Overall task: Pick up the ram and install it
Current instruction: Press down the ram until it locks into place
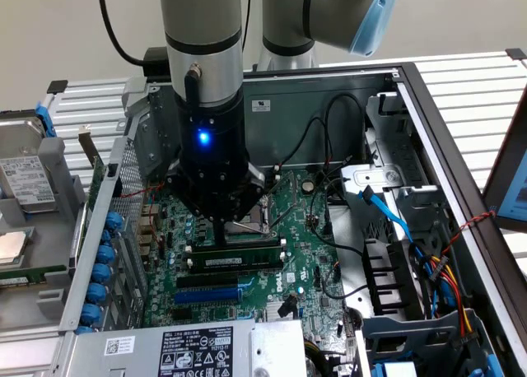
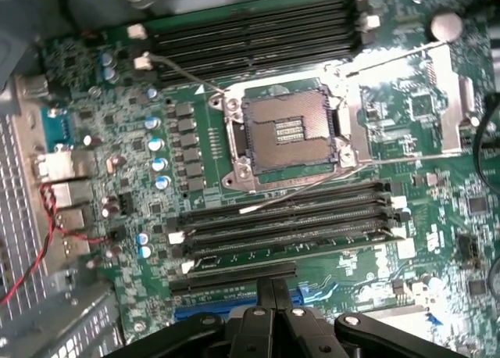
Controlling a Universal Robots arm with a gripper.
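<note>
The ram (image 1: 236, 262), a long green stick with a white label, lies along one of the black memory slots (image 1: 235, 249) on the motherboard (image 1: 300, 221), just in front of the CPU socket (image 2: 285, 135). In the wrist view the ram (image 2: 305, 243) shows as a thin green strip in the slot of that bank farthest from the socket. My gripper (image 1: 224, 221) hangs over the board between the socket and those slots, just above the ram. Its two fingers (image 2: 283, 295) are pressed together with nothing between them.
The motherboard sits in an open computer case (image 1: 428, 122) with metal walls all round. A blue slot (image 1: 206, 295) lies in front of the ram. Blue and black cables (image 1: 387, 208) and a drive cage stand at the exterior view's right. A power supply (image 1: 177, 348) is at the front.
</note>
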